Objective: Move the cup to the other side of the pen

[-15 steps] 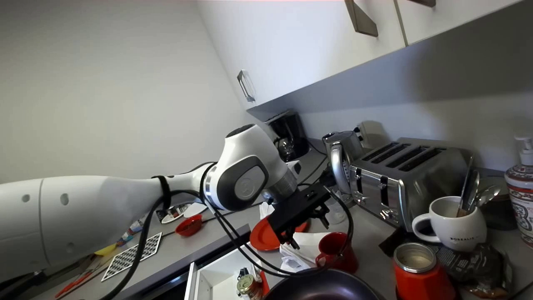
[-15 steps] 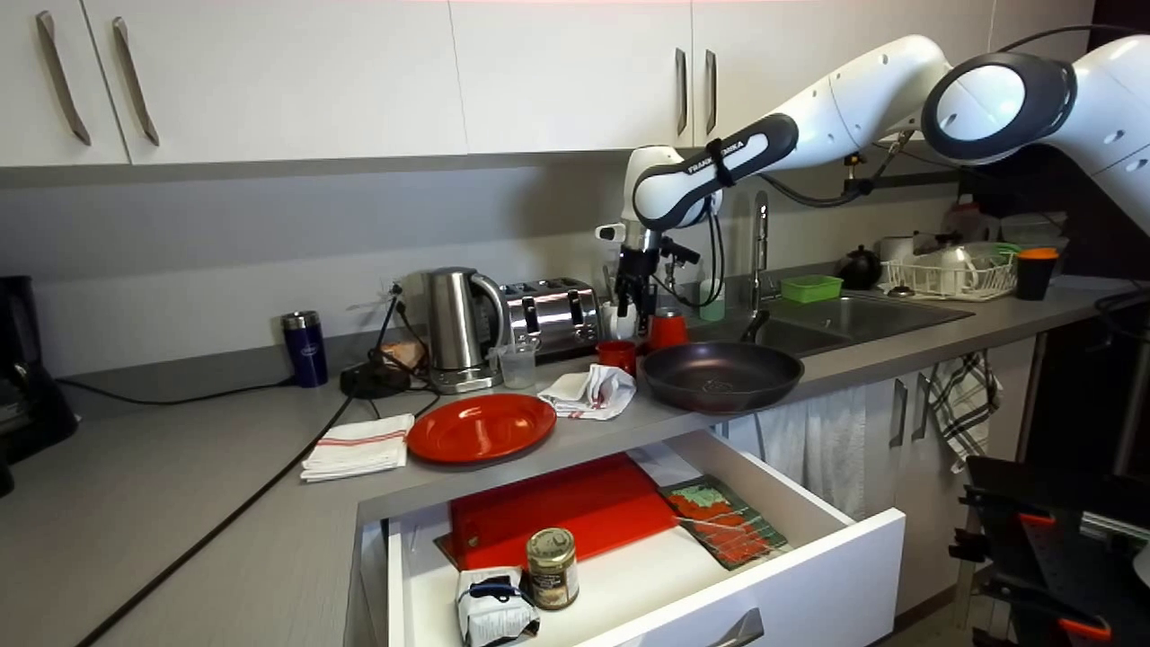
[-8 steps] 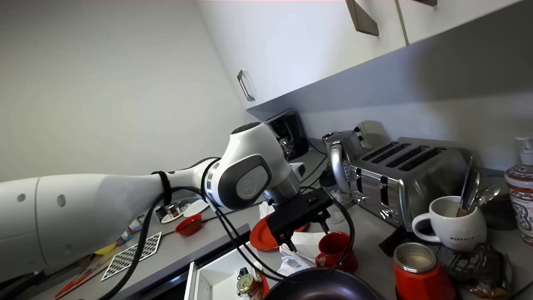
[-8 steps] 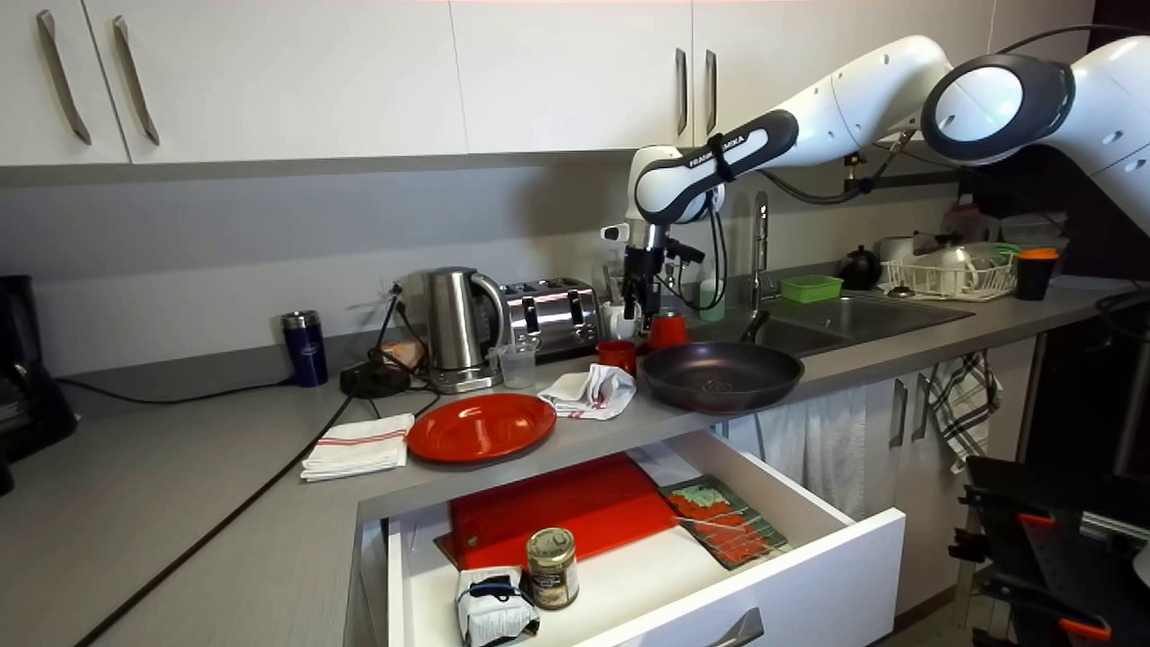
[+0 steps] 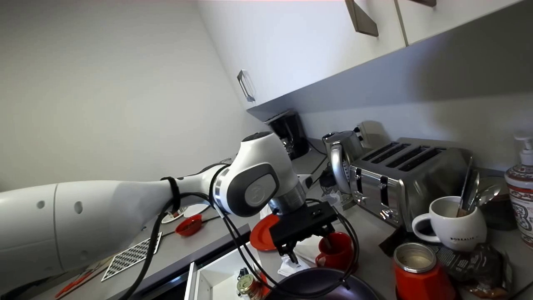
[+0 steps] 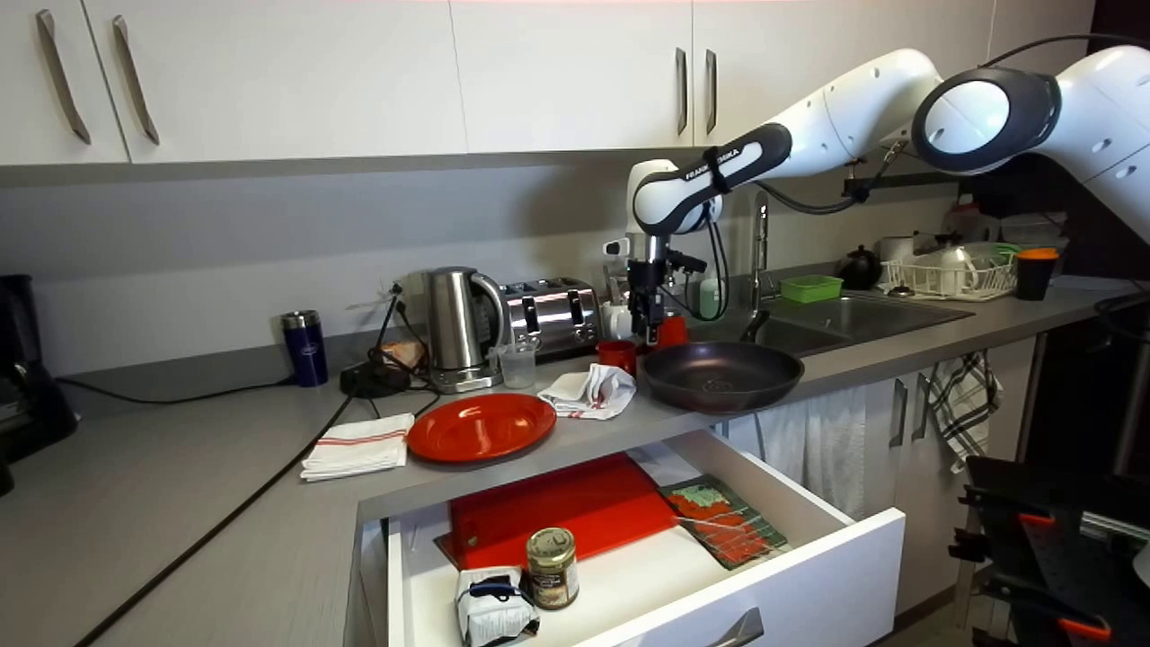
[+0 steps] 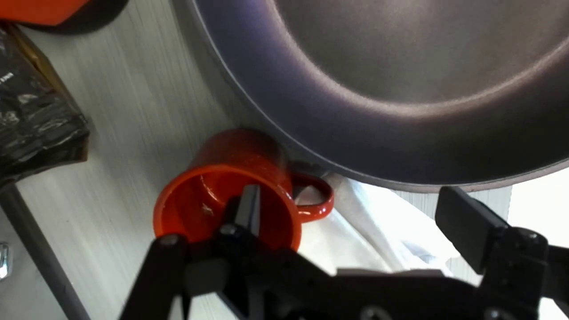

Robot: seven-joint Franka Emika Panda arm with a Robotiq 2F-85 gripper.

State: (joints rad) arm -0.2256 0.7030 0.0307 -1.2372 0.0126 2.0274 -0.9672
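We see the red cup (image 7: 222, 178) just beside the pan (image 7: 400, 80), our gripper (image 7: 350, 192) spread wide: one finger (image 7: 249, 206) at the cup's mouth, the other apart, beyond its handle.

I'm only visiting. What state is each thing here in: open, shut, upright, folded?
Red cup: upright
Gripper: open, one finger over or inside the red cup, can't tell which
White mug: upright, holding spoons
Frying pan: uncovered
Drawer: pulled open
Upper cupboard doors: shut
One cloth: folded flat
Another cloth: bunched up
Gold-topped jar: upright
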